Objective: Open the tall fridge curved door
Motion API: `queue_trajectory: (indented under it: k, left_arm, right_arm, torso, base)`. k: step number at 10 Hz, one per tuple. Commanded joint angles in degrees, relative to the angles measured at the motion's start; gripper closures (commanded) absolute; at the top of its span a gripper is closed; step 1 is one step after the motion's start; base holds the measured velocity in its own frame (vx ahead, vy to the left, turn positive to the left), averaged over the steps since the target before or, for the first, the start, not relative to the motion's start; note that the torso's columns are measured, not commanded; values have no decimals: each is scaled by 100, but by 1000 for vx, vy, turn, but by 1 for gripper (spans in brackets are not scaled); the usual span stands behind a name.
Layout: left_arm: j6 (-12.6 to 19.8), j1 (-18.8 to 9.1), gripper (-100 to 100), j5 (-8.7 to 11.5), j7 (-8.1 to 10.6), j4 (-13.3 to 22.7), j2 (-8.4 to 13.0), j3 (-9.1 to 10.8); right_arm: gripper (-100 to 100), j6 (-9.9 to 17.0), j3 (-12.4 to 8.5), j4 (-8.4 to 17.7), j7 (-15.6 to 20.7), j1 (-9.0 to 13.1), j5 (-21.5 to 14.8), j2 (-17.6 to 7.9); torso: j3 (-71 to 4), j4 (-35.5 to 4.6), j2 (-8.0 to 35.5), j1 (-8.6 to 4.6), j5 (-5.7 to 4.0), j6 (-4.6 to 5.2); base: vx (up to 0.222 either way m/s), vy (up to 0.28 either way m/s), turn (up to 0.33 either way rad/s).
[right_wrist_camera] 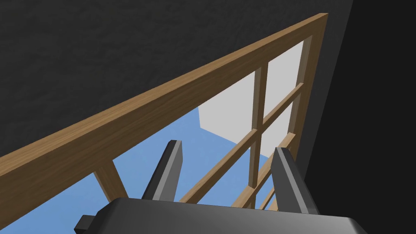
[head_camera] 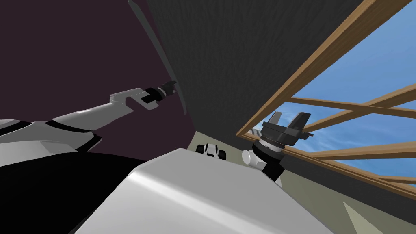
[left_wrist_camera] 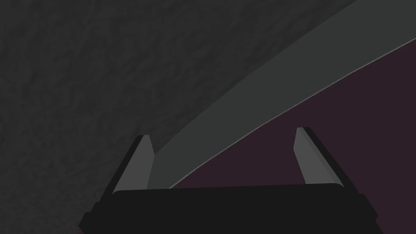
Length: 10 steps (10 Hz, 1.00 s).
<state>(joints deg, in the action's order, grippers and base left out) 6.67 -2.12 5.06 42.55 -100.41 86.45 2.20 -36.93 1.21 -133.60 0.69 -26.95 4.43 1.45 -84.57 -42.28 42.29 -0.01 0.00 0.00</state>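
First, the head view shows the left gripper [head_camera: 170,85] on its outstretched arm, its tip right at the curved grey handle [head_camera: 183,101] that runs along the edge of the dark maroon fridge door [head_camera: 81,48]. The right gripper [head_camera: 289,118] is raised well apart from it, fingers spread.

Closer in, the left wrist view adds the detail. The left gripper [left_wrist_camera: 222,132] is spread wide and pinches nothing. The handle [left_wrist_camera: 260,85] sweeps as a curved band from just beside one finger [left_wrist_camera: 140,162] and away ahead. The door [left_wrist_camera: 349,122] lies behind the other finger. A dark grey wall [left_wrist_camera: 81,73] lies beyond the handle.

Lastly, the right wrist view shows the right gripper [right_wrist_camera: 228,146] spread and empty.
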Motion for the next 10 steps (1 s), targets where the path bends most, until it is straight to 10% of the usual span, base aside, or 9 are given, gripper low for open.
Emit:
queue_trajectory:
  k: [1,5,6,7,10]
  left_arm:
    - [203,-228,-100,17,194,230,356,-73]
    - [274,-224,-100,20,211,139,379,-70]
    - [288,-227,100,25,225,133,390,-68]
    - [-1,62,100,-269,-71,419,107,-357]
    - [-627,280,100,-751,-535,738,-309,-386]
  right_arm:
    - [0,0,0,0,0,0,0,0]
    - [0,0,-1,0,0,-2,0,-1]
    - [0,0,-1,0,0,-1,0,-1]
    - [0,0,-1,0,0,-1,0,0]
    - [0,0,-1,0,0,0,0,-1]
  torso:
    - [0,0,0,1,0,0]
    - [-16,7,-29,12,3,0]
    - [-11,7,-13,6,4,0]
    - [4,-3,9,-1,2,3]
    - [-85,90,-123,287,152,-65]
  base:
    - [4,-21,-67]
    - [46,7,-11]
    - [8,3,5]
    - [206,134,321]
    - [106,89,35]
